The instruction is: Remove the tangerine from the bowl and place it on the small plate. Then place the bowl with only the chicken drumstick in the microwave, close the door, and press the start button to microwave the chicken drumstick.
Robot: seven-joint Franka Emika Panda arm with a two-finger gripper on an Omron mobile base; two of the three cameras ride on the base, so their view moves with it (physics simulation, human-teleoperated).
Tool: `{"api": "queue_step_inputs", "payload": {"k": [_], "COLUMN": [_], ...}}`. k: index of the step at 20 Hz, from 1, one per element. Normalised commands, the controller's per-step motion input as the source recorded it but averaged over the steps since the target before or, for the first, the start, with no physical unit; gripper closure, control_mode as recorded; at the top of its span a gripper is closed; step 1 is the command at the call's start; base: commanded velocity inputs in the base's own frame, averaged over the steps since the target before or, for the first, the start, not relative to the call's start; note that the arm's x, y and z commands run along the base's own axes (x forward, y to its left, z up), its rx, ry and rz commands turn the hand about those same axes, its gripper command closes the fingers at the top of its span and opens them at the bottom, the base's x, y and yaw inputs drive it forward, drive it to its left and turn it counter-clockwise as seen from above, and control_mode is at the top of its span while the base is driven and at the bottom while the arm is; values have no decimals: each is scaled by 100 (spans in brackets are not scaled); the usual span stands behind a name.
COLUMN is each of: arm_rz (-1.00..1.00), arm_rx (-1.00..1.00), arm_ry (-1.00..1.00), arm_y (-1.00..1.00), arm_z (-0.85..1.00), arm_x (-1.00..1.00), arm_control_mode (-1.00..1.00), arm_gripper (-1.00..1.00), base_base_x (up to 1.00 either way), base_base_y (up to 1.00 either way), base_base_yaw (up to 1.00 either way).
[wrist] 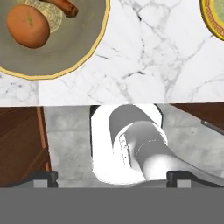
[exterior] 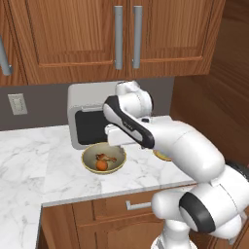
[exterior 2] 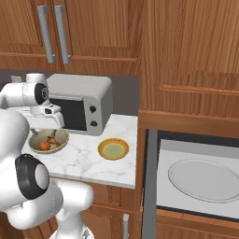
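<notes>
The olive-tan bowl [exterior: 87, 160] [exterior 2: 61, 140] [wrist: 87, 39] sits on the marble counter in front of the silver oven. Inside it lie the orange tangerine [exterior: 101, 166] [exterior 2: 44, 146] [wrist: 27, 25] and the reddish-brown chicken drumstick [exterior: 106, 157] [wrist: 63, 5]. The small plate [exterior 2: 113, 149] [wrist: 214, 19] rests to the bowl's right, partly hidden by my arm in the left base view. My gripper [wrist: 113, 178] [exterior 2: 45, 128] hovers high in front of the bowl, open, with nothing between its fingertips [wrist: 43, 177]. At the lower right stands the microwave [exterior 2: 200, 177], its door [exterior 2: 150, 186] swung open.
A silver two-knob countertop oven [exterior: 82, 114] [exterior 2: 88, 105] stands against the wall right behind the bowl. Wooden wall cabinets [exterior: 116, 34] hang overhead. The counter's front edge [exterior: 112, 192] runs just below the bowl. A tall wooden panel [exterior 2: 186, 60] rises above the microwave.
</notes>
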Motion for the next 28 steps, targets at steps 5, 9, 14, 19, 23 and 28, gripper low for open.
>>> {"api": "queue_step_inputs", "payload": {"k": [5,9,14,19,23,28], "arm_rz": [0,0,0,0,0,0], "arm_rx": [0,-1,0,-5,-4,0], "arm_ry": [-5,5,9,13,10,1], "arm_y": [16,17,0,28,21,17], "arm_z": [-42,-22,-19,-27,-28,-23], "arm_x": [-8,9,4,0,0,0], "arm_control_mode": [-100,-100,-100,-100,-100,-100], "arm_gripper": [-100,-100,-100,-100,-100,-100], "base_base_x": [0,0,0,0,0,0], "base_base_y": [0,0,0,0,0,0], "base_base_yaw": [0,0,0,0,0,0]}}
